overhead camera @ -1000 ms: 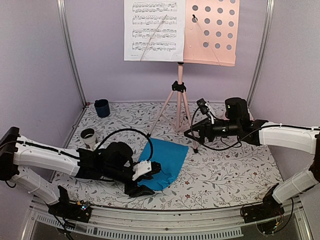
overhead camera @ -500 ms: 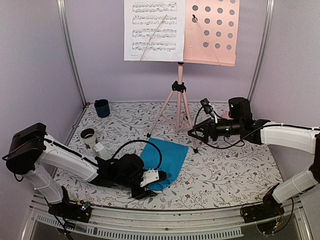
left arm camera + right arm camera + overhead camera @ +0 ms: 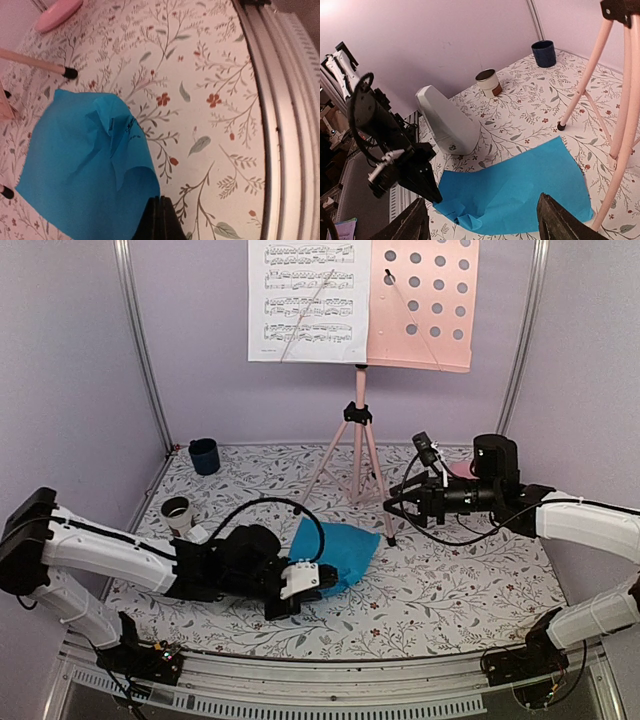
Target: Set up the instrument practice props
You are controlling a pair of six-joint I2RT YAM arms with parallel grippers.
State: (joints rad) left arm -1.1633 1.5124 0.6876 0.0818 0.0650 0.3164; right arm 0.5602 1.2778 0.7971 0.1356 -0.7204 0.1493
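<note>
Your left end effector (image 3: 159, 210) is pinched together on the near edge of the bright blue sheet (image 3: 85, 165). The sheet lies rumpled on the tabletop (image 3: 450, 580), with one fold raised. Behind it stands the pink music stand (image 3: 359, 420), with the white sheet (image 3: 308, 300) on the left half of its tray. Your right end effector (image 3: 392, 507) hovers beside the stand's legs, fingers apart.

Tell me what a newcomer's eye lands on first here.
The bright blue sheet lies in the middle of the floral table, its near corner crumpled and pinched in the left hand. Behind it, the pink music stand rises at the back, with a white sheet of music on the left half of its tray.
</note>
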